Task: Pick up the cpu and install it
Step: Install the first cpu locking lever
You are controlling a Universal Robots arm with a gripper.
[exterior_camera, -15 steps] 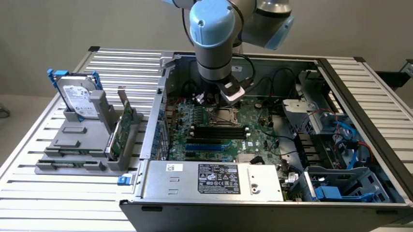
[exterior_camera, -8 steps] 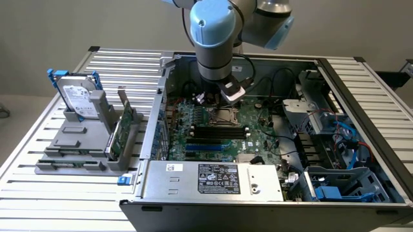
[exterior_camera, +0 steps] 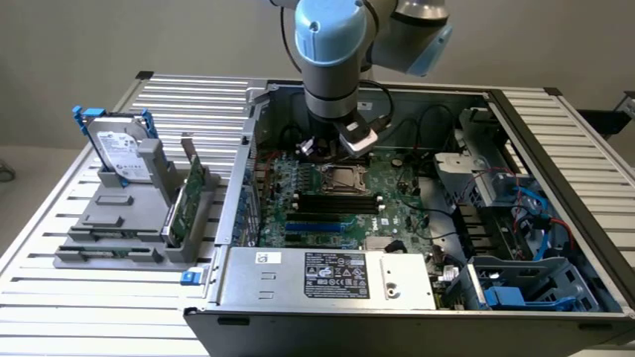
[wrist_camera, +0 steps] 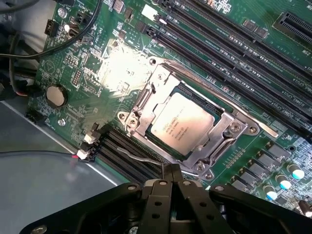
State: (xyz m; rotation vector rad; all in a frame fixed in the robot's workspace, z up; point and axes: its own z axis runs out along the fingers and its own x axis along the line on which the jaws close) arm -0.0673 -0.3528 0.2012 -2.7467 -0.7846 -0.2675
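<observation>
The cpu (wrist_camera: 183, 124), a flat silvery square chip, lies in the socket on the green motherboard (wrist_camera: 253, 53), framed by the metal retention bracket (wrist_camera: 146, 100). My gripper (wrist_camera: 171, 171) hovers just beside the socket's edge; its black fingers are pressed together, shut on nothing. In the exterior view the arm reaches down into the open computer case (exterior_camera: 248, 160), and my gripper (exterior_camera: 343, 145) hangs right above the socket (exterior_camera: 343, 178).
Black memory slots (wrist_camera: 229, 63) run beside the socket. A coin battery (wrist_camera: 55, 96) and loose cables (wrist_camera: 19, 53) lie close by. Outside the case, a grey holder (exterior_camera: 119, 223) carries a hard drive (exterior_camera: 124, 152) and a green card (exterior_camera: 190, 195). The power supply (exterior_camera: 332, 275) fills the case's front left.
</observation>
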